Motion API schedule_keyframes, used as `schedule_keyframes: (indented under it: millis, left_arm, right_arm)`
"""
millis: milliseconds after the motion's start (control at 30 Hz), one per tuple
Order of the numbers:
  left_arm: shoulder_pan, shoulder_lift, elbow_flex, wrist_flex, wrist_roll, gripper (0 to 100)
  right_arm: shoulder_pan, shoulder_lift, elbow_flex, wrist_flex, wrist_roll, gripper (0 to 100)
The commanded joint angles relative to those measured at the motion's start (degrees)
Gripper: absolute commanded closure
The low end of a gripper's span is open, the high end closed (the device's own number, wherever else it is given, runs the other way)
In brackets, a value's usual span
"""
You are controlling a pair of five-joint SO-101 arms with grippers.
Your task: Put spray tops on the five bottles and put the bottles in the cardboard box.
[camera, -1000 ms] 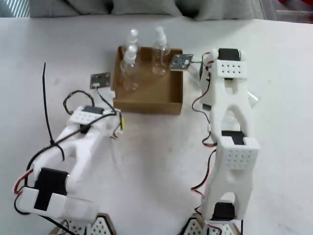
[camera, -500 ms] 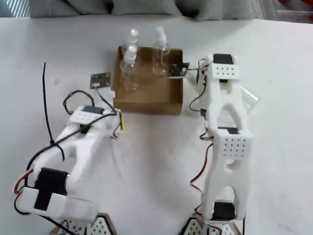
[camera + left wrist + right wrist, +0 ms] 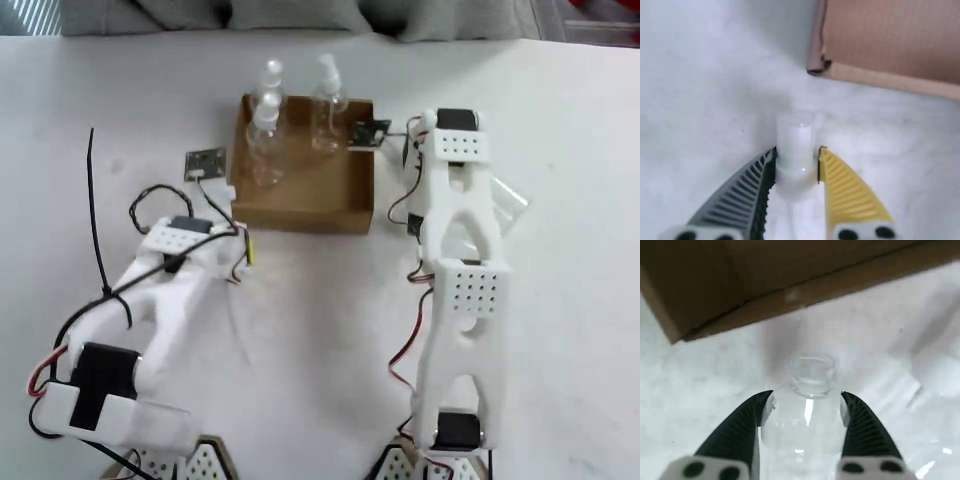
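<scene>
1. Table: white top carrying both arms and all items below.
2. Right arm: stretched up the right side of the table, its far end beside the right wall of the box.
3. Left arm: angled from the near left corner toward the box's near left corner.
4. Cardboard box: open-topped and brown, at the far middle of the table between the two arms.
5. Bottles in the box, three, clear and upright, each with a spray top: one at the far left, one just in front of it, one at the far right.
6. Open bottle: clear, with no top on its neck, which points at the box's outer wall. It is pinched at the shoulder between the two black fingers of the right gripper.
7. Plastic wrapper: clear, lying on the table beside the right arm.
8. Spray top: white, clamped between the black and yellow fingers of the left gripper, over the table near a corner of the box.
</scene>
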Motion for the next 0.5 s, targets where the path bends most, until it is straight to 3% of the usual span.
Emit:
schedule_keyframes:
  millis: [0,233,467]
  left_arm:
    - [-0.04,-2.15,0.26,-1.05,-0.70,98]
    - [-0.04,-2.15,0.26,-1.05,-0.79,98]
    - [-0.04,-2.15,0.26,-1.05,-0.79,98]
  right_arm:
    - [0.84,-1.36,-6.77,1.54,-5.45,98.1]
    - [1.89,-4.97,-7.65,1.63,-19.43,98.2]
    - [2.77,-17.98,5.63,1.63,-28.13,98.2]
